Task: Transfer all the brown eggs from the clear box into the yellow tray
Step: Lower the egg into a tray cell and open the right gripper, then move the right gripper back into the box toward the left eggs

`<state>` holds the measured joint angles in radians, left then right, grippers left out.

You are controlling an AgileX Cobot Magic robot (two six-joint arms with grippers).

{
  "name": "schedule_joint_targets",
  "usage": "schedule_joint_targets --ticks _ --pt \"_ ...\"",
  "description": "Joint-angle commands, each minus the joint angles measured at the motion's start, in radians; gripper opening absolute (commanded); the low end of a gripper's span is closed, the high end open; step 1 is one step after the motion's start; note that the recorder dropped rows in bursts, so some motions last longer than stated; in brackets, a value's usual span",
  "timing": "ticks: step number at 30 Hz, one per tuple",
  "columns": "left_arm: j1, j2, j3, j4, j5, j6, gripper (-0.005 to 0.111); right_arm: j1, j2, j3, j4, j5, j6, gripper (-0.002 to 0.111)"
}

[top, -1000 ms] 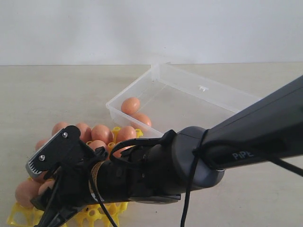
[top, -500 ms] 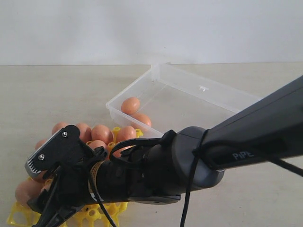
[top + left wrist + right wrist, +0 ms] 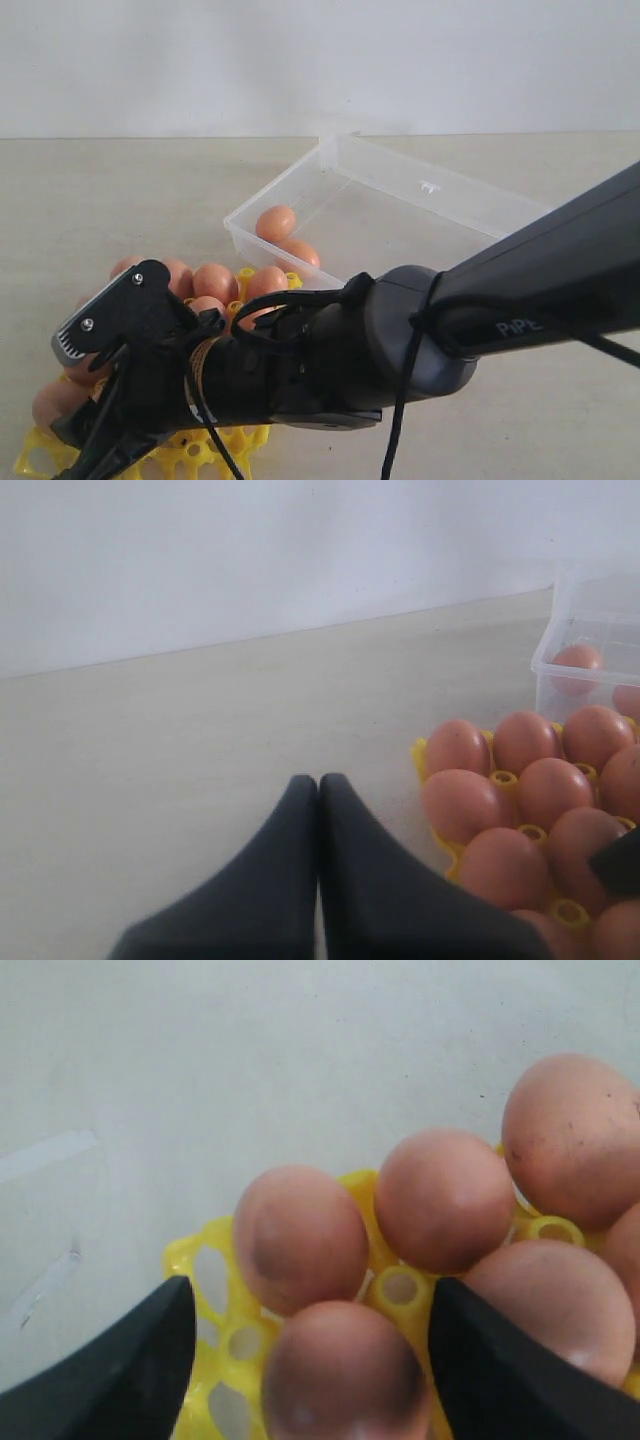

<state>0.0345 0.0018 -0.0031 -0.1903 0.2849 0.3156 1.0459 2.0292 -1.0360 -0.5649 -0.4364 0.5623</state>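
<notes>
Spreading our right gripper (image 3: 310,1295) wide over the last second, we let go of a brown egg (image 3: 340,1375), which now sits in a cup of the yellow tray (image 3: 205,1260) between the parted jaws. Two brown eggs (image 3: 276,222) wait in the clear box (image 3: 470,200), so more trips seem needed. Our left gripper (image 3: 318,792) hangs closed and empty beside the tray.

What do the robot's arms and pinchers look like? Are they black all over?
Mostly. The right arm is a fat, dark grey tube with white letters on its side and thin black cables looping round it. The right gripper is black, with a ribbed grey pad fixed by two screws. The left gripper has smooth, dark, pointed fingers.
</notes>
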Motion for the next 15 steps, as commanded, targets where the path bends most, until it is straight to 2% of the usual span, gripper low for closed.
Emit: schedule_joint_targets --ticks 1,5,7,11,15 --pt "-0.009 -0.002 0.003 0.001 -0.015 -0.001 -0.004 -0.006 -0.08 -0.003 0.008 0.0 0.026 0.064" --pt "-0.009 -0.002 0.003 0.001 -0.02 -0.001 -0.004 -0.006 -0.195 -0.003 0.008 0.04 0.03 0.064" --pt "-0.009 -0.002 0.003 0.001 -0.02 -0.001 -0.004 -0.006 -0.252 -0.003 0.008 0.087 0.028 0.059" --pt "-0.009 -0.002 0.003 0.001 -0.02 -0.001 -0.004 -0.006 -0.36 -0.003 0.008 0.215 -0.037 0.04" --pt "-0.009 -0.002 0.003 0.001 -0.02 -0.001 -0.004 -0.006 -0.442 -0.003 0.006 0.322 -0.137 0.014"
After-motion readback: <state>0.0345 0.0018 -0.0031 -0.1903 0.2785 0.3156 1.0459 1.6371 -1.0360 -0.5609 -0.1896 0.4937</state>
